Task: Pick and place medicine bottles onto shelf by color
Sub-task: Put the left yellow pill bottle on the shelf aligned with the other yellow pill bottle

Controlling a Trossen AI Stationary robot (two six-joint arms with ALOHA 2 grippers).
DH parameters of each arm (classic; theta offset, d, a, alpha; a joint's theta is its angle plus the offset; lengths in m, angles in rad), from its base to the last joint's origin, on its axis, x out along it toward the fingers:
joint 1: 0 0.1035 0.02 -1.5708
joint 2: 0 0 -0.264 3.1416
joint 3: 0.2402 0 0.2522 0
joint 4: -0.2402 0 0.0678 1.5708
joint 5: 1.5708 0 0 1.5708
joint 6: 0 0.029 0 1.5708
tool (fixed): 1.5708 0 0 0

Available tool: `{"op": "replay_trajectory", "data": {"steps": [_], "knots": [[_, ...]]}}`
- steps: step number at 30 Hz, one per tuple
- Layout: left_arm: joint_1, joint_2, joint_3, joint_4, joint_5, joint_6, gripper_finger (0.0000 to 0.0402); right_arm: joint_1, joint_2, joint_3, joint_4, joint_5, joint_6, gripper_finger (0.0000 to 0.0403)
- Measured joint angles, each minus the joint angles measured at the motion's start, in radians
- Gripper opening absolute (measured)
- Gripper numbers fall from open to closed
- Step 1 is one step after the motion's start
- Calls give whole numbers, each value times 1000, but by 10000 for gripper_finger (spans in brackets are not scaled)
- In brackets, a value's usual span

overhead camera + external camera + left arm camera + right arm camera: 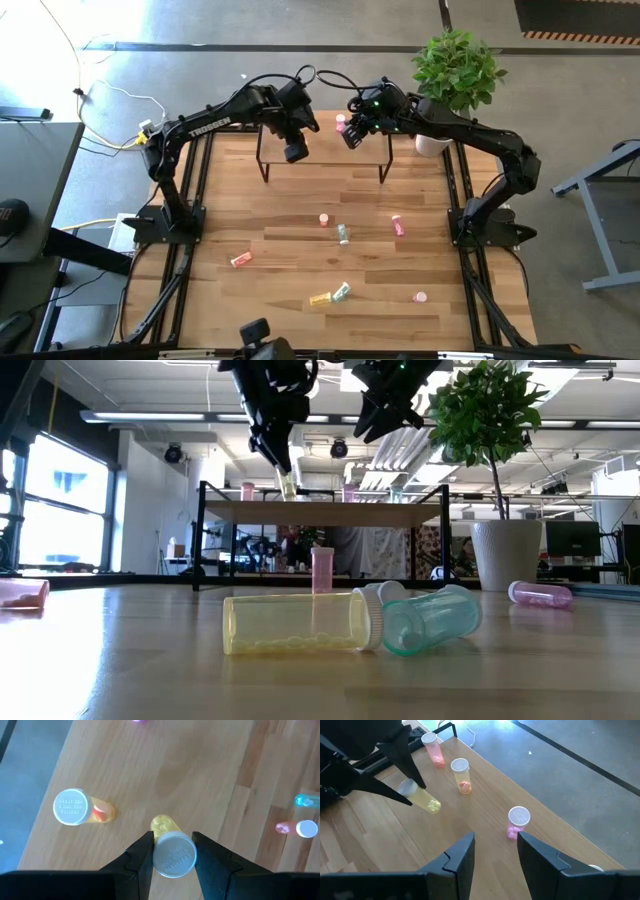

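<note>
Yellow was the colour in play: the left pincer (172,851) had its two dark fingers pinched on the pale cap of a small yellow medicine bottle (170,845), holding it above the raised light-wood shelf on black metal legs (325,135). From the right wrist view that same bottle hung tilted between the fingers, its base just over the board. Beside it on the shelf stood an orange-tinted bottle with a pale cap (75,808), upright, and farther along a pink-filled bottle (433,748) near the shelf's end.

Over on the other side, the right pincer (495,845) hovered above the shelf with its fingers spread and nothing between them. Just ahead of it stood a small pink bottle with a white cap (517,821), upright near the shelf's edge.

Down on the wooden worktop (300,270) the rest lay scattered. From the low view, a clear yellow bottle (295,623) lay on its side, cap touching a pale green bottle (432,620) also on its side. A pink bottle (322,569) stood upright behind them, and another pink one (540,594) lay off to the side, well apart. From overhead, a red-orange bottle (241,260) lay near the left arm's base, and a green potted plant in a white pot (455,75) sat beside the shelf.
</note>
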Motion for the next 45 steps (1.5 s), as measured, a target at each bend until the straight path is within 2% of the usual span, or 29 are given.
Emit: {"op": "replay_trajectory", "data": {"steps": [11, 28, 45], "knots": [[1, 0, 0, -63, -4, -22, 113, 0, 0, 0, 0, 0, -8, 140], [0, 1, 0, -41, -3, -49, 113, 0, 0, 0, 0, 0, -8, 140], [-2, 51, 3, -27, -3, -49, 113, 0, 0, 0, -1, 0, -8, 140]]}}
